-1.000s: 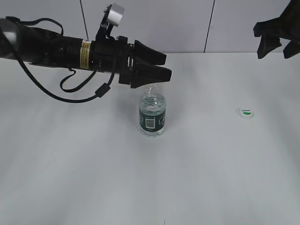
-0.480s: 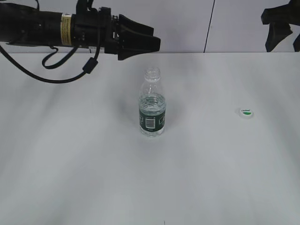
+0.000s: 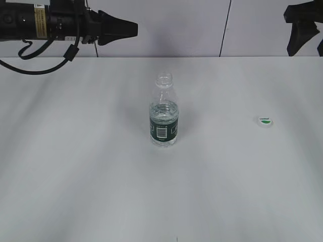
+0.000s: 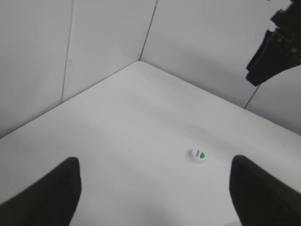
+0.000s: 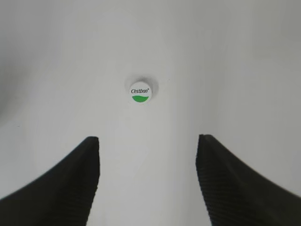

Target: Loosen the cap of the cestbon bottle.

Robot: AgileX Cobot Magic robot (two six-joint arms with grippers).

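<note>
Progress looks complete, judging by layout: small clear plastic cestbon bottle w/ dark green label band (image 3: 164, 118) stands upright mid-bench, neck bare and open at top, water inside, nothing touching it. Small round white plastic screw cap w/ green logo (image 3: 265, 121) is fully off, lying flat logo-up on the white bench (image 3: 91, 176) well to the bottle's right; also seen in the left wrist view (image 4: 197, 155) and the right wrist view (image 5: 141, 91). So loosening is done and more; nothing obvious left except arms parking. No other items on the bench, nothing blocking either thing. Further back, left hand (image 3: 132, 28) is raised at upper left near the wall panels (image 3: 176, 25), well clear of the bottle, jaws spread wide, empty. Right hand (image 3: 307, 50) sits high at far right above the cap, jaws apart, holding nothing; cap lies ahead of its open fingers (image 5: 61, 188), not touched.
</note>
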